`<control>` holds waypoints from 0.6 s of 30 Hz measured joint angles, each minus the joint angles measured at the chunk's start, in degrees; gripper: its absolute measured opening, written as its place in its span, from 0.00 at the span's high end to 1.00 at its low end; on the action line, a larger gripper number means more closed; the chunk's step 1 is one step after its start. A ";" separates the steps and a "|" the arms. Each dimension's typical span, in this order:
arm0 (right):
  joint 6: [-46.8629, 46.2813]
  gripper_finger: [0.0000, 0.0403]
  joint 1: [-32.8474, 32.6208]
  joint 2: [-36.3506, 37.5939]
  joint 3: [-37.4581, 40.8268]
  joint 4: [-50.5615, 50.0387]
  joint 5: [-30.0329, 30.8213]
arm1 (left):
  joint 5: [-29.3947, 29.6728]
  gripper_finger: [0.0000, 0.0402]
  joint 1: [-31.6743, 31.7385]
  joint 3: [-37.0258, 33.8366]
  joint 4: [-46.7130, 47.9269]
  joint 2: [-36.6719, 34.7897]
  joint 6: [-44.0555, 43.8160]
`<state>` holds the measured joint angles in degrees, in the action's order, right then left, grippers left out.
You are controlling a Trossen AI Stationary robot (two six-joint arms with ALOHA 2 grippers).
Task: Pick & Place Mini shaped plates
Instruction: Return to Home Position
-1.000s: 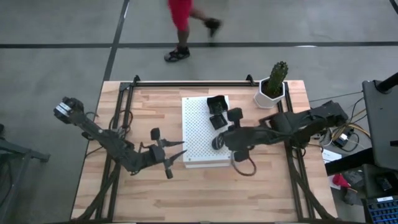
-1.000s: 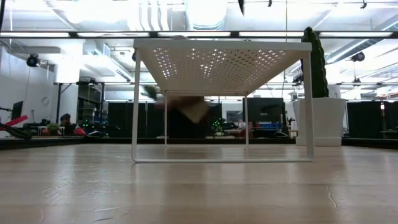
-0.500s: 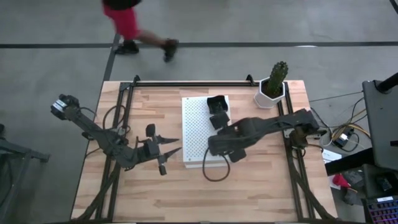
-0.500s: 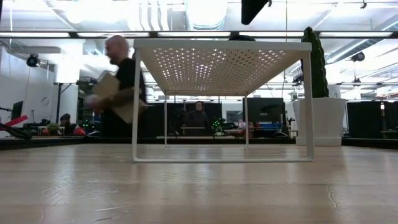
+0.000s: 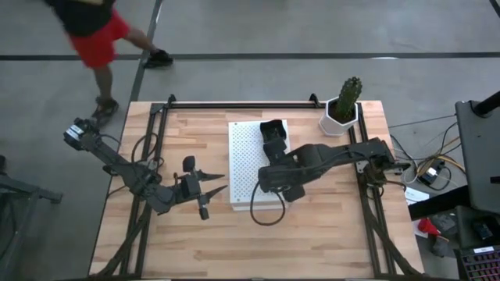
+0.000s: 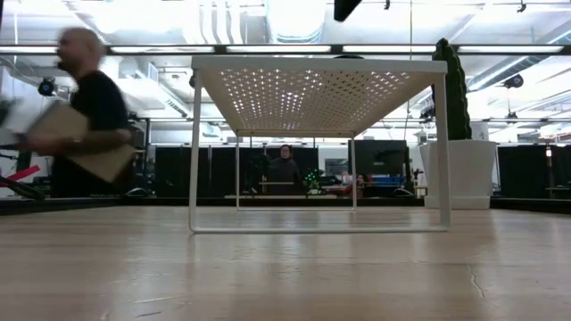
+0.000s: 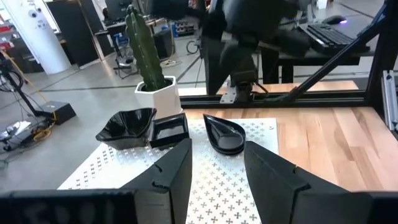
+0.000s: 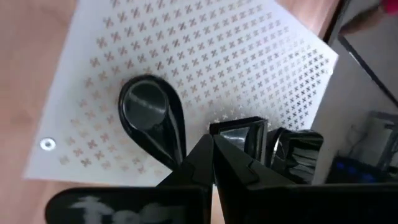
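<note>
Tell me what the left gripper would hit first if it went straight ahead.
Likely the right arm over the white shelf, ahead of the left gripper; possibly the shelf edge first, height unclear.

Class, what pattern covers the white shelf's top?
The shelf has rows of small cross-shaped holes; right wrist view shows it best.

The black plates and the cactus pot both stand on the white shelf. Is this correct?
No. The black plates are on the white shelf, but the cactus pot stands on the wooden table beside it; the high view shows this.

Two dark jointed arms (image 5: 328,156), angular black claw (image 7: 217,152)
</note>
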<state>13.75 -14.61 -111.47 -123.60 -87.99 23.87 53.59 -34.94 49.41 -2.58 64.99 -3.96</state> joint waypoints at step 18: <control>-8.19 0.98 -3.07 28.87 41.10 52.12 -8.52 | -5.57 0.98 0.91 -0.42 1.02 0.14 -2.16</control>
<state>5.57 -17.68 -82.60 -82.51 -35.87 15.36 48.02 -34.03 48.98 -1.57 65.13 -6.12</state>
